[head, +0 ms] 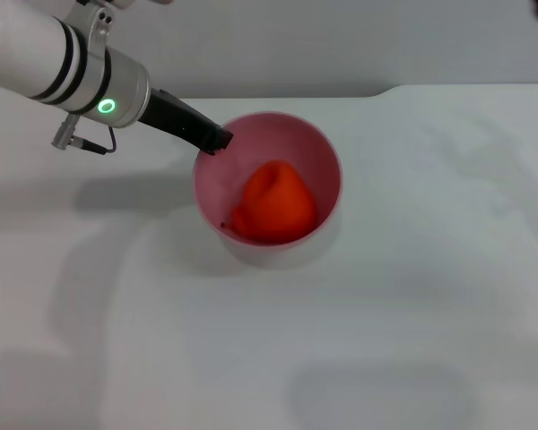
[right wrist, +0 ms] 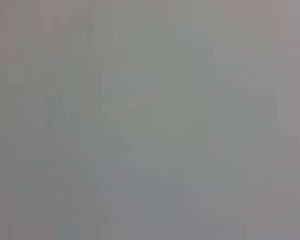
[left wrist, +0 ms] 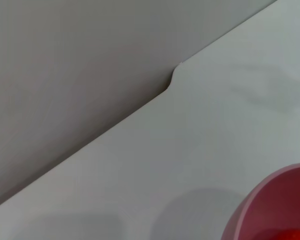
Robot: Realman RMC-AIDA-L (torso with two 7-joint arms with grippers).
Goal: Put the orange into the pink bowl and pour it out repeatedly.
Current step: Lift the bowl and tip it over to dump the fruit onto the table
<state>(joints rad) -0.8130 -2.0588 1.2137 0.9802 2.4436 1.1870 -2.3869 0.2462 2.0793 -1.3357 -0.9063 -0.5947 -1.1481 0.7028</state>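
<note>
**At the bowl's rim: left gripper on the lip, orange inside**

Nearest the head camera: bare white table (head: 359,358), nothing on it but soft shadows.

Just beyond: pink bowl (head: 318,152), upright or perhaps tipped a little toward the camera; cannot tell which. Orange (head: 276,204) lying inside, low against the near wall, bumpy top turned up. Well below the rim, so unlikely to roll out by itself.

At the bowl's far-left rim: left gripper (head: 217,140), dark fingers (head: 193,124) reaching in at a slant from the white forearm, tips right on the lip. Probably clamped over the rim wall, one finger in and one out, but the gap is hidden; cannot tell whether clenched or released. Orange sits beyond the fingertips, across the bowl's hollow, clear of them.

Left wrist view: only an arc of the bowl's rim, a sliver of orange, and the table edge with its notch.

Judgement: a rim hold to one side suits pouring — leaves the mouth free and lets a wrist roll tip the fruit out on the opposite side. Placing half seems done; the pour comes next.

Farther back: table edge, grey wall. Right gripper not seen.
</note>
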